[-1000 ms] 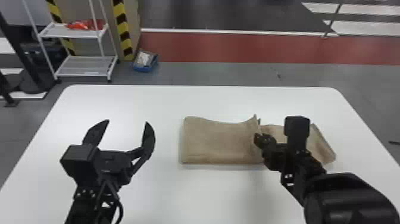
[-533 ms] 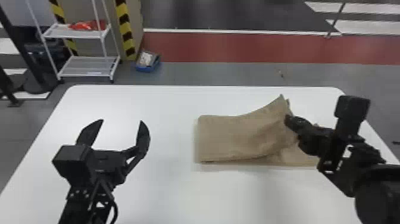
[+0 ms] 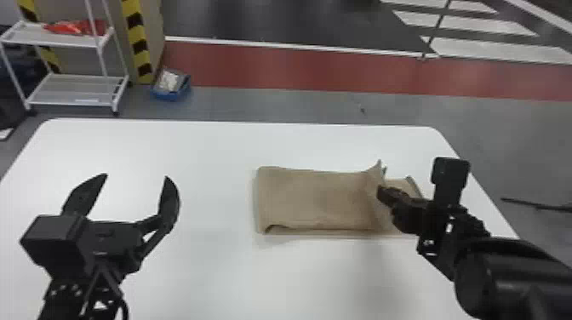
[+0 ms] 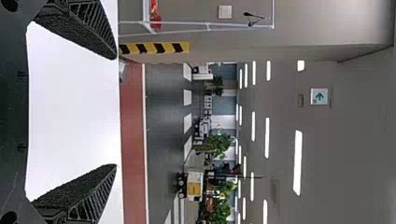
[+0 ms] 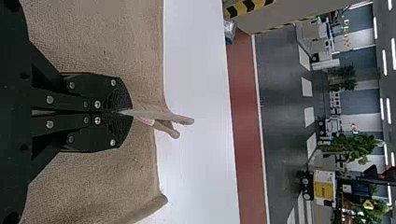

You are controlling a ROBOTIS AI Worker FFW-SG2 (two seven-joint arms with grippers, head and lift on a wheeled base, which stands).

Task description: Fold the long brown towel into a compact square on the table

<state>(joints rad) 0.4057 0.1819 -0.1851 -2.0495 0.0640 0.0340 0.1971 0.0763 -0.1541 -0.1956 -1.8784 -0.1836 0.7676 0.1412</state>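
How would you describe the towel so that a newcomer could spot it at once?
Look at the white table in front of the robot. Right of its middle lies the brown towel, folded into layers. It is the only cloth on the table, its raised ridge pinched between the right gripper's fingers.

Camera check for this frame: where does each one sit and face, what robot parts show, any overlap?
Head view: on the head, forward and down at table and brown towel; left claw and right claw show.
Left wrist view: on left wrist, across table to floor beyond; own fingers open.
Right wrist view: on right wrist, over towel to floor beyond; own fingers shut on towel.
Shared: head and right wrist both catch towel, right claw.
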